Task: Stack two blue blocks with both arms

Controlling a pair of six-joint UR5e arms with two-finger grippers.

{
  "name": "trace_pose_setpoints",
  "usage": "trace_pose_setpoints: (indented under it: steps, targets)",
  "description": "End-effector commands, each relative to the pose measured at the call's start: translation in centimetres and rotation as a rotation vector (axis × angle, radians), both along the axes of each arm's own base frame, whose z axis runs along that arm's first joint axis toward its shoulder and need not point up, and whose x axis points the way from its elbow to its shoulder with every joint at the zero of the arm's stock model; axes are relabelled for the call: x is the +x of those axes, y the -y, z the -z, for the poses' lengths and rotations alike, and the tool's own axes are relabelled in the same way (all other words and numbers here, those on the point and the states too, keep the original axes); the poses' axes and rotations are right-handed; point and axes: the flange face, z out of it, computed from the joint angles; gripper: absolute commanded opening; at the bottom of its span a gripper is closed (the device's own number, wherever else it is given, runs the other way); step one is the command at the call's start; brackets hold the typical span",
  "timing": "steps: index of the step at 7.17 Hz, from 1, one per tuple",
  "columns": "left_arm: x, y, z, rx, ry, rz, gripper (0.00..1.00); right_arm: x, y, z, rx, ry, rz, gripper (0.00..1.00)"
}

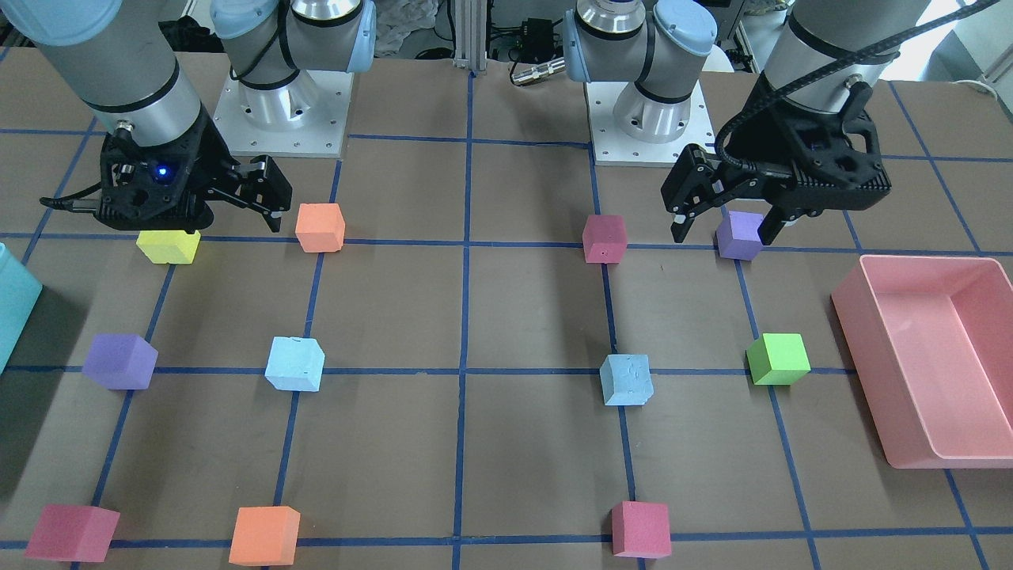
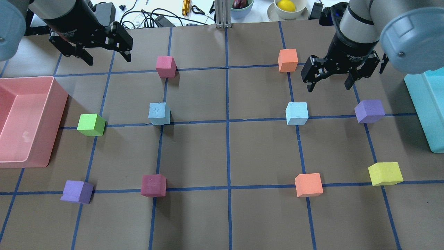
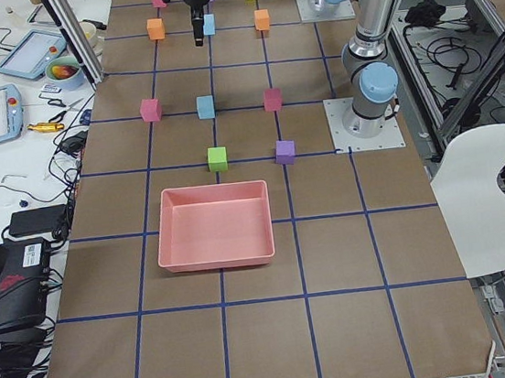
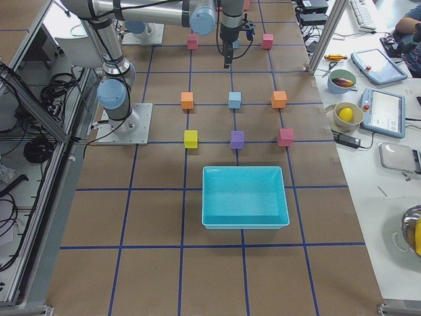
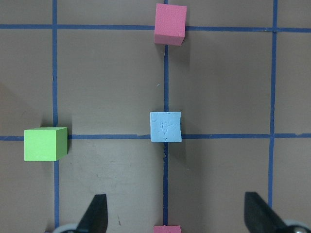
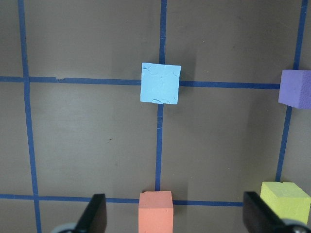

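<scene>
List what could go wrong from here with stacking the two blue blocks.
1. The left hand and right hand hang open and high. A straight descent might close on the pink cube or orange cube seen between their fingers, not the targets.
2. The left-side blue block looks slightly skewed to the grid, so fingers may nudge a corner.
3. The right-side blue block has a dented top; a stack could tilt.

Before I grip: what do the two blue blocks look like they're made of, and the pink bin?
Left-side blue block and right-side blue block: likely foam, with a matte finish and dented, pitted top faces. Pink bin: probably moulded plastic, with smooth walls, a slight sheen and rounded corners.
</scene>
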Motion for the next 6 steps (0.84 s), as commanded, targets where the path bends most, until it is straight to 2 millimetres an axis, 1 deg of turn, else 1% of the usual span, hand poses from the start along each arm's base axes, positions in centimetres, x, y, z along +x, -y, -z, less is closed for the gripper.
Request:
trace_pose_setpoints:
  steps: [1,2,3,4,5,6]
  targets:
    - [0.0,0.1,0.1,0.002,-0.003,0.0,1.0,0.2,0.3,0.9,0.021,0.003,-0.005,1.0]
    - [0.0,0.1,0.1,0.002,-0.001,0.0,1.0,-0.1,2.0,3.0,0.044,0.001,-0.002,1.0]
    - [0.0,0.0,0.0,0.0,-0.003,0.0,1.0,-0.6,4.5,5.5,0.048,0.005,0.002,1.0]
    - [0.0,0.0,0.0,0.0,-0.001,0.0,1.0,-0.9,6.2,7.0,-0.008,0.01,0.007,1.0]
    - [0.0,0.1,0.1,0.002,-0.003,0.0,1.0,-0.9,8.0,9.9,-0.012,0.013,0.011,1.0]
    - [0.0,0.1,0.1,0.002,-0.004,0.0,1.0,-1.0,9.4,13.6,0.016,0.009,0.01,1.0]
